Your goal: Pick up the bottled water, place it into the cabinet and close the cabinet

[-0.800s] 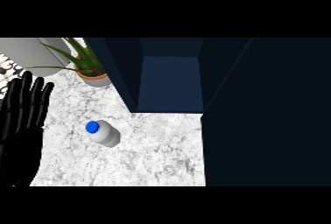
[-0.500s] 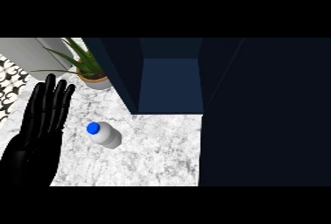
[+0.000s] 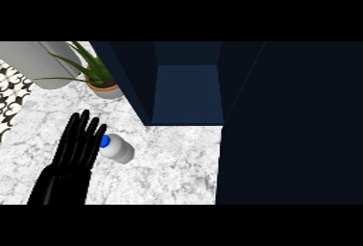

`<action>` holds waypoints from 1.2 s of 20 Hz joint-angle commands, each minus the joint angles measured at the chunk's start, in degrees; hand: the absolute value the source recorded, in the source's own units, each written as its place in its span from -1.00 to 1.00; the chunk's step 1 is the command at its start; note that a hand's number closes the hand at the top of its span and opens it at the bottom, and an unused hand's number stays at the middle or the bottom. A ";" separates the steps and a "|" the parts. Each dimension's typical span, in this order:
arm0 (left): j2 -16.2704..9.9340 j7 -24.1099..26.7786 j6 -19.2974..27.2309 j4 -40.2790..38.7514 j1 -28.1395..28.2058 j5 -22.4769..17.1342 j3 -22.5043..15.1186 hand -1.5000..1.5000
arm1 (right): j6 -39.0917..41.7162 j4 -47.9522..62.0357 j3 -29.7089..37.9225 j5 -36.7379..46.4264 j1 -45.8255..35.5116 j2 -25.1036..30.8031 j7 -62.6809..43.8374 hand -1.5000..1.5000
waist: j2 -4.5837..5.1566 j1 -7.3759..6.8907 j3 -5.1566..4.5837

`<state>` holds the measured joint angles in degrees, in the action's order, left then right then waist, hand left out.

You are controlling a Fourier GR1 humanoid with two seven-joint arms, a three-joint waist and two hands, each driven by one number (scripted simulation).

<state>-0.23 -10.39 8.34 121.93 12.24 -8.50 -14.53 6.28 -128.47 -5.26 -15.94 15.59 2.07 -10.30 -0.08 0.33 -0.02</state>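
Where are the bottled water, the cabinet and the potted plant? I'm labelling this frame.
bottled water point(image 3: 119, 150): head view, on its white body.
cabinet point(image 3: 188, 91): head view, on its open inside.
potted plant point(image 3: 105, 87): head view, on the pot's rim.

bottle point(image 3: 117, 150) cap part-hidden by left robot hand point(image 3: 73, 156) | plant point(image 3: 90, 72) cut by top band

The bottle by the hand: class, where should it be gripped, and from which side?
Probably round the white body of the bottle, below its blue cap. It seems to tilt, cap toward the left hand, which is open right beside it, so closing in from the bottle's left looks shortest. The open cabinet lies beyond.
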 commanded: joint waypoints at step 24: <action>-4.03 13.84 -4.37 -1.15 15.07 -6.40 2.69 -1.00 | 9.80 -2.05 -2.13 -0.75 16.38 -0.92 10.10 -1.00 | 0.00 -0.19 0.01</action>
<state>-4.71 1.89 4.14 124.09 29.16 -13.30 -14.71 15.13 -130.05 -6.83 -17.54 30.73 1.04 -1.13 -0.12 0.01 0.00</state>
